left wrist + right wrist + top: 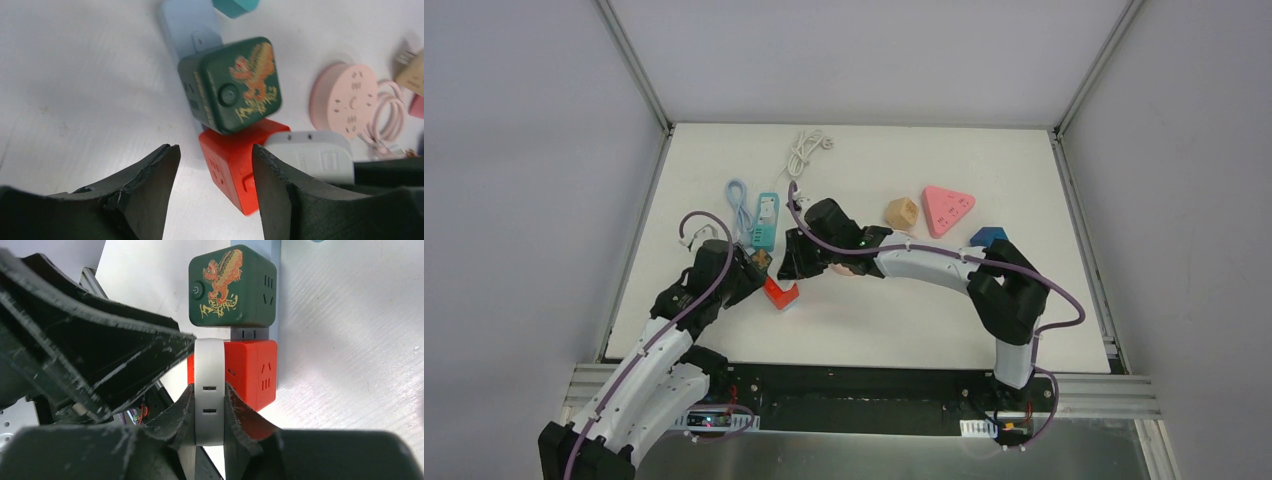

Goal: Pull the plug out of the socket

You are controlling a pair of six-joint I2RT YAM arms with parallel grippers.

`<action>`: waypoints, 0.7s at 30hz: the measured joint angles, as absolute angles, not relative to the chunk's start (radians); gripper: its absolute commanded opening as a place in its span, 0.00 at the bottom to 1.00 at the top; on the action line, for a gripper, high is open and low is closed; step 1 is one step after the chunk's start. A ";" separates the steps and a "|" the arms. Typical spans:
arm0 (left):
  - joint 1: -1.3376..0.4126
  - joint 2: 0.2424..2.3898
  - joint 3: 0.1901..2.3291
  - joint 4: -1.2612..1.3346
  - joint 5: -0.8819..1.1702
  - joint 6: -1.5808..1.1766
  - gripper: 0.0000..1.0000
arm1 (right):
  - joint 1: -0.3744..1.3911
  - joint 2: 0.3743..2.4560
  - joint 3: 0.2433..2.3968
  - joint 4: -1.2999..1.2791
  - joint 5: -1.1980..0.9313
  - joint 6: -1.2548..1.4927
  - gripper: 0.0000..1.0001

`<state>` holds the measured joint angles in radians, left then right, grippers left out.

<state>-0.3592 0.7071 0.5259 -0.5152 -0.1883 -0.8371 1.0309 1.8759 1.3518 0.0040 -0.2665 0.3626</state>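
Your right gripper (209, 401) is clenched on the white rounded plastic plug (209, 360), which sits against the red plastic cube socket (252, 371) at frame centre. Your left gripper (214, 156) stands released, its fingers (150, 177) still short of that socket.

Dragon-printed green cube (232, 287), red socket (255, 372), white plug (209, 390).

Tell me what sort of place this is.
Probably a robot lab test cell: a white table boxed in by grey panels, a left arm and right arm mounted along a metal rail, and props such as a pink socket.
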 measured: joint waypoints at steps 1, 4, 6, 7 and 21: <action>-0.358 0.694 0.524 -0.512 -0.173 -0.836 0.60 | 1.031 1.876 1.353 0.003 -0.266 0.364 0.00; -0.358 0.649 0.524 -0.503 -0.118 -0.829 0.58 | 1.031 1.884 1.370 -0.016 -0.264 0.371 0.00; -0.358 0.621 0.524 -0.499 -0.089 -0.824 0.51 | 1.031 1.891 1.384 -0.032 -0.261 0.379 0.00; -0.358 0.613 0.524 -0.498 -0.080 -0.822 0.47 | 1.031 1.892 1.390 -0.040 -0.258 0.382 0.00; -0.356 0.669 0.469 -0.440 -0.009 -0.869 0.17 | 1.009 1.905 1.438 -0.114 -0.273 0.400 0.00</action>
<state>-0.3565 0.6689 0.4686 -0.4400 -0.0090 -0.8692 1.0088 1.9053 1.4384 -0.1143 -0.2729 0.3996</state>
